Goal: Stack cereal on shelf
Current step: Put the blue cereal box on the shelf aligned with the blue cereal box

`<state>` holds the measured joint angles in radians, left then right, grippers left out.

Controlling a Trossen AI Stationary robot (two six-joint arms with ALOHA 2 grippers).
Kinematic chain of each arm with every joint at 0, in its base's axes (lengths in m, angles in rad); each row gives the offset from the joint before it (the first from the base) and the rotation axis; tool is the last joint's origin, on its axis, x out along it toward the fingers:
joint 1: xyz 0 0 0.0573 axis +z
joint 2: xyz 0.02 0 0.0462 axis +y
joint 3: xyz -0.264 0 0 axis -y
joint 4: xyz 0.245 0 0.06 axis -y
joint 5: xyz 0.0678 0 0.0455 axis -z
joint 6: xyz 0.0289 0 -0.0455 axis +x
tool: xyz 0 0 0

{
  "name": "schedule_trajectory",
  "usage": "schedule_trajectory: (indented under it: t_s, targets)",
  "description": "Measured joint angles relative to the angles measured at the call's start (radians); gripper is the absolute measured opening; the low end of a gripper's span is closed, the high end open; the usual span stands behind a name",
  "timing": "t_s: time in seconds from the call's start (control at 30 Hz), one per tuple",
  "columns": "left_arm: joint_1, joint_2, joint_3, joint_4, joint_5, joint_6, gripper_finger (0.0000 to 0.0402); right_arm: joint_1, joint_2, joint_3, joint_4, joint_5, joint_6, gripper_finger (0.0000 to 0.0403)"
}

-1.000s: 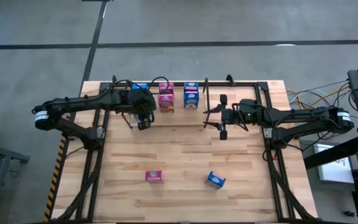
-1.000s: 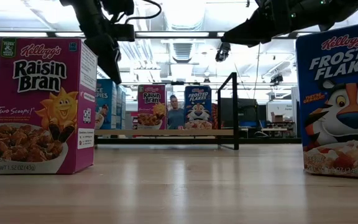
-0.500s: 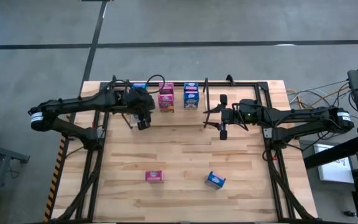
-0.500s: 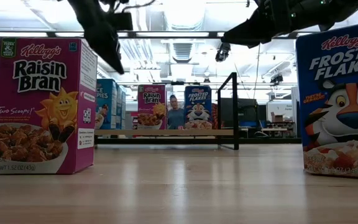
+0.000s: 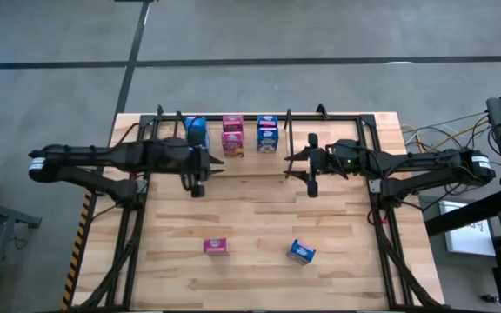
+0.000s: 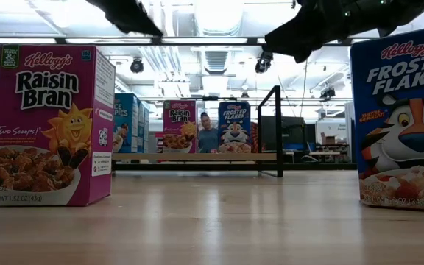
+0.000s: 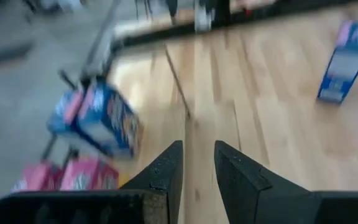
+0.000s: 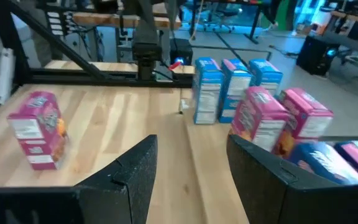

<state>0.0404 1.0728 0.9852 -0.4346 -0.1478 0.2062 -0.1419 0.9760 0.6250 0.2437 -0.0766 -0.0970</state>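
Pink boxes: 1 loose [image 5: 216, 247] on counter [image 5: 259, 217] far from shelf [image 5: 320, 117]; blue: 1 loose [image 5: 301, 252]. Left pincer [image 5: 197, 185] + right pincer [image 5: 310, 183] both apart, empty.

High view: set above, facing straight down; the whole desk [image 5: 259, 209], both arms and grey floor are taken in from far off.
Low view: set at desk-top height, facing level across the wood toward the shelf [image 6: 197, 157] and the room; the pink box [image 6: 48, 125] and the blue box [image 6: 402, 118] are seen very near.
Left wrist view: aimed past the fingers [image 7: 166, 174] down at the desk; boxes lie ahead of them, blurred.
Right wrist view: aimed past the fingers [image 8: 135, 177] along the desk; a row of boxes [image 8: 263, 106] is seen ahead.
Shared: the two loose boxes are seen in the high and low views; the shelved row is covered by the high, low and right wrist views.
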Motion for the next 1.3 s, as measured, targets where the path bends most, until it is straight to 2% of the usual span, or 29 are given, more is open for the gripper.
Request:
schedule_trajectory:
  t_s: [0.3,0.47,0.67,0.8,1.1,1.3]
  targets:
    - [-0.007,-0.159,-0.181,0.245,-0.112,0.033,0.0074,0.125,0.0,0.01,0.047,-0.001,0.082,0.0183]
    - [-0.007,-0.227,-0.278,0.385,-0.116,0.044,0.0074,0.178,0.0,0.011,0.09,0.027,0.199,0.0183]
    - [-0.007,-0.277,-0.306,0.4,-0.116,0.044,0.0074,0.217,0.046,0.108,-0.065,0.085,0.339,0.0183]
    - [-0.007,-0.288,-0.314,0.399,-0.115,0.037,0.0074,0.222,0.122,0.225,-0.272,0.08,0.441,0.0183]
    - [-0.007,-0.289,-0.313,0.371,-0.113,0.013,0.0074,0.262,0.356,0.596,-0.992,0.044,0.703,0.0183]
    - [-0.007,-0.289,-0.313,0.371,-0.112,0.013,0.0074,0.318,0.519,0.829,-1.349,-0.004,0.843,0.0183]
